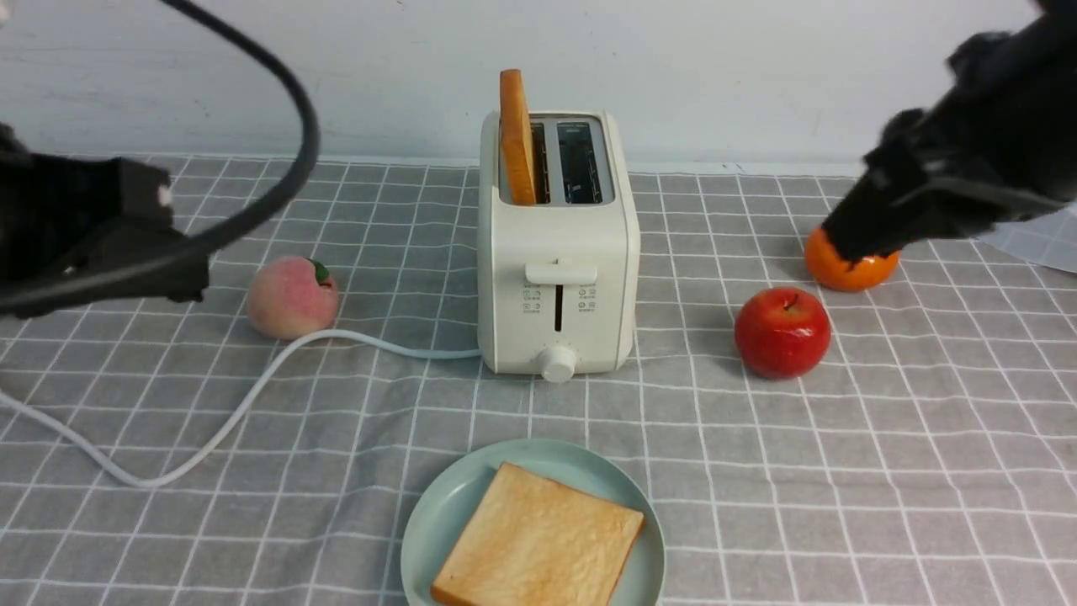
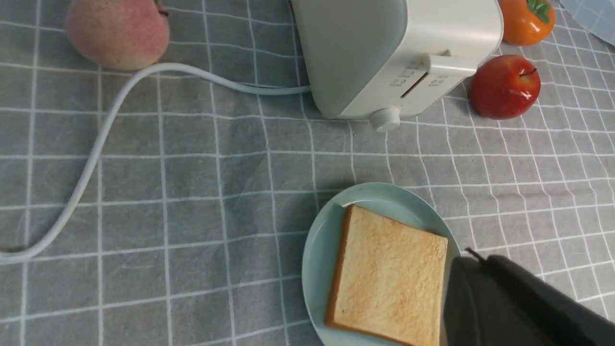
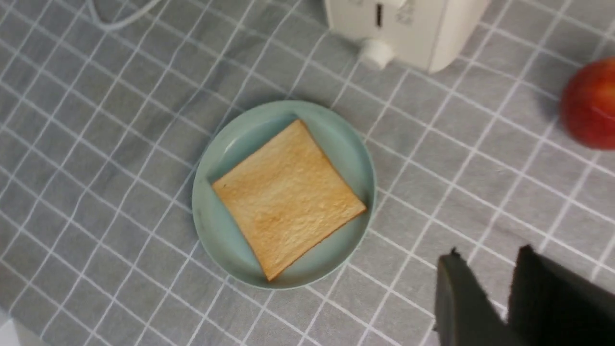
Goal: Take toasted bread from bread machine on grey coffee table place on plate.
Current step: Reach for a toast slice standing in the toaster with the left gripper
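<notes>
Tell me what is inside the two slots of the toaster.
One toast slice stands upright in the left slot of the toaster, its lower part hidden. The right slot shows no bread.

A fuzzy pink peach (image 1: 291,297) sits at nine o'clock from the middle. A shiny red apple (image 1: 782,332) sits at three o'clock. An orange fruit (image 1: 854,273) lies near the apple, at its two o'clock, not touching it.

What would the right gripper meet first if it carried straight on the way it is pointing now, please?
Most likely the bare grey coffee table: the right gripper aims between the plate and the red apple, though depth is unclear.
</notes>
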Available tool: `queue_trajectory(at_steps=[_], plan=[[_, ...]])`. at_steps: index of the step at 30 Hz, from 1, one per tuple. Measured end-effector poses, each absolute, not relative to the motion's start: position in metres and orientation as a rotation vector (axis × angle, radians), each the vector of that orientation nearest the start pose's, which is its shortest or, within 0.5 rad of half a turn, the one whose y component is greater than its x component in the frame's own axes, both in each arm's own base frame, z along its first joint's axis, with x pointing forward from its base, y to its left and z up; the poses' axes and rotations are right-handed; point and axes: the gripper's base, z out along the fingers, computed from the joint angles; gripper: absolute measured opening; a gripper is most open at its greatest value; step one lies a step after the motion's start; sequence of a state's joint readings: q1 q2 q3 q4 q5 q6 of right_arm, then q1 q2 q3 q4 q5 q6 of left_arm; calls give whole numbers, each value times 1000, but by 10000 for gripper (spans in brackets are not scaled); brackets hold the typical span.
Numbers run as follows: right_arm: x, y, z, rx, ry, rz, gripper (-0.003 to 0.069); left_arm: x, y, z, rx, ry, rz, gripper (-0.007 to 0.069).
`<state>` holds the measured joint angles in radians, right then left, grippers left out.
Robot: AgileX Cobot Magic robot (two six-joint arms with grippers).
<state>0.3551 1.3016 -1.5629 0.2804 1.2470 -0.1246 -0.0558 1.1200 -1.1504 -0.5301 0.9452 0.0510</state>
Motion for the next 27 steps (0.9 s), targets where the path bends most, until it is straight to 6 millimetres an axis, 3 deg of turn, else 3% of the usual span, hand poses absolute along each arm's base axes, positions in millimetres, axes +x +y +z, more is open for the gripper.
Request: queue_trajectory(at_steps=[2, 3, 4, 7, 8, 11, 16, 18, 19, 20, 21, 23, 27], plan=[[201, 96, 450, -534, 2381, 433, 29, 234, -52, 389, -46, 2349, -683, -14], [199, 95, 449, -528, 2386, 431, 21, 237, -53, 387, -48, 2357, -687, -14], [183, 87, 449, -484, 2384, 412, -10, 247, -57, 389, -28, 2361, -694, -14], [158, 74, 438, -418, 2406, 383, -18, 262, -70, 390, 39, 2376, -685, -14], [145, 68, 424, -397, 2431, 372, -18, 272, -88, 391, 99, 2377, -685, -14], [122, 59, 408, -367, 2406, 377, -18, 288, -111, 400, 85, 2328, -697, -14], [95, 48, 395, -281, 2355, 419, -13, 332, -127, 407, 35, 2238, -695, -14], [82, 43, 398, -257, 2314, 431, -10, 355, -132, 403, 37, 2199, -681, 0], [82, 43, 398, -257, 2314, 431, -10, 357, -133, 402, 37, 2201, -681, 0], [73, 40, 401, -243, 2281, 439, -8, 375, -137, 395, 31, 2175, -672, 42], [72, 39, 401, -241, 2277, 440, -8, 379, -138, 393, 28, 2174, -671, 55], [64, 36, 403, -215, 2251, 459, -4, 402, -145, 376, 16, 2182, -670, 166], [58, 34, 400, -161, 2252, 483, 0, 424, -154, 351, -26, 2191, -732, 355]])
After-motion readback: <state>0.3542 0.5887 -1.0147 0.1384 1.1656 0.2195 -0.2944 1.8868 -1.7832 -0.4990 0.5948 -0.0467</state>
